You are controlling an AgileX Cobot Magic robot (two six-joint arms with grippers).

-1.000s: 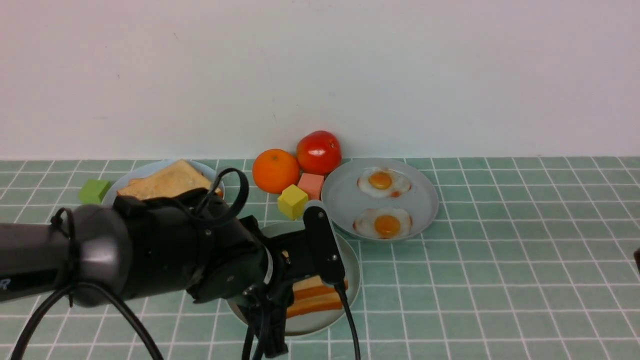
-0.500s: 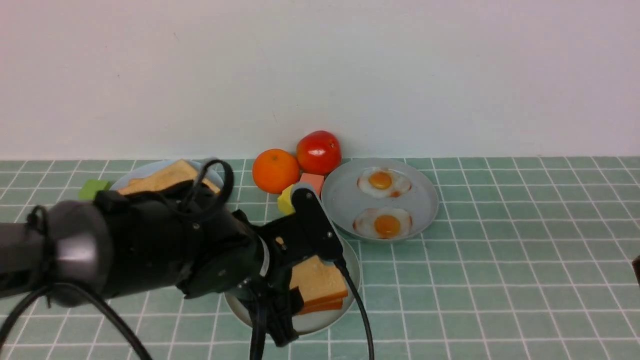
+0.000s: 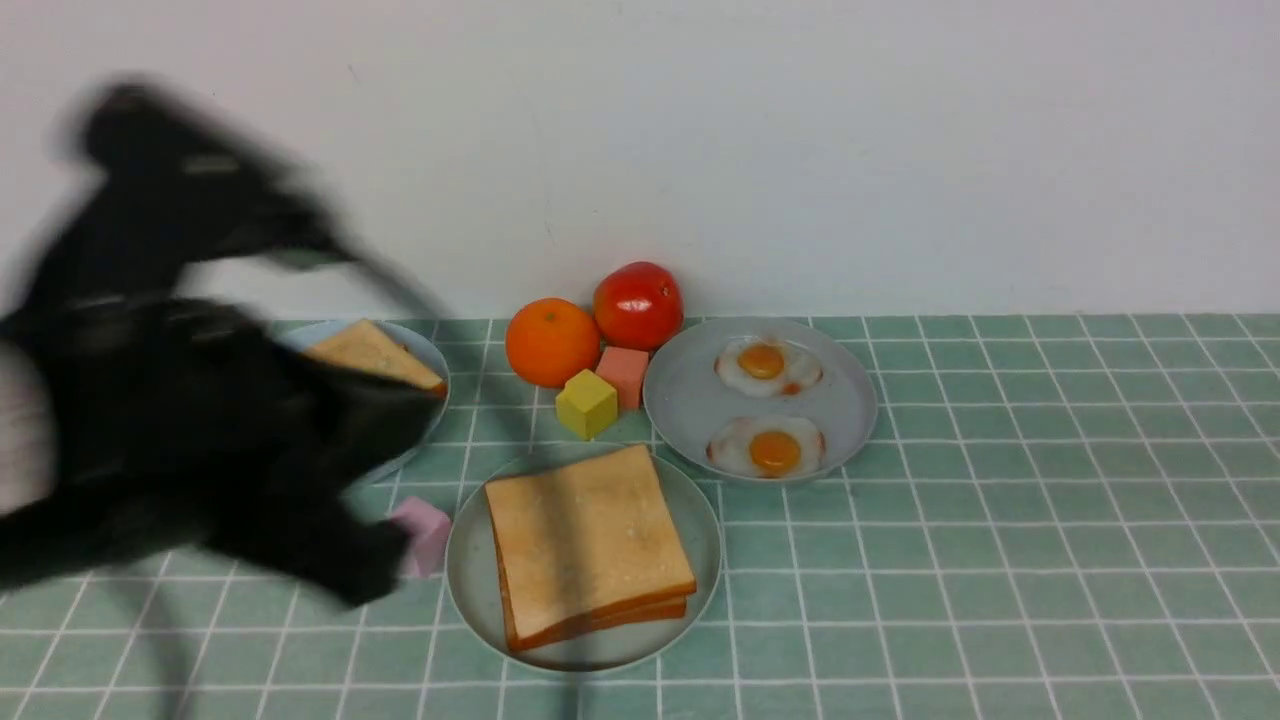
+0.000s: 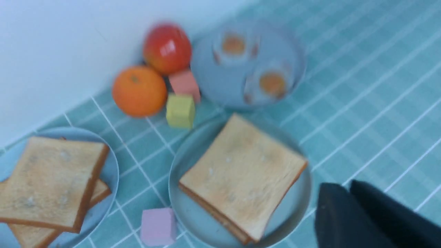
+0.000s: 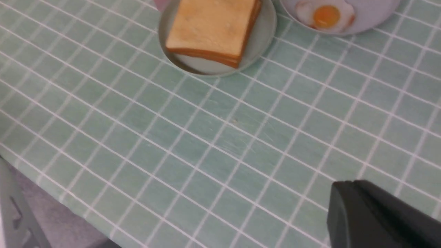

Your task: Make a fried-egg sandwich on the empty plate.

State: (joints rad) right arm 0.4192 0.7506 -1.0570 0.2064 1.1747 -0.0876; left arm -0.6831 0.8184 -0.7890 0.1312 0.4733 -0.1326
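The fried-egg sandwich (image 3: 588,545) lies on the plate (image 3: 702,505) at lower centre of the front view, with a yellow cube (image 3: 585,403) behind it. The blurred left arm (image 3: 180,420) overlaps a pink cube (image 3: 428,530) at the plate's left. The sandwich's filling is hidden. The left gripper (image 4: 341,188) and right gripper (image 5: 348,188) are nearly closed.

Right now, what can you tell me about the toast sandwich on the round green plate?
The square golden-brown toast sandwich is two slices stacked flat, with darker orange crusts and a speckled top. The top slice sits slightly askew on the lower one. Any filling between them is hidden. It lies in the middle of the round pale green plate, touching only that plate.
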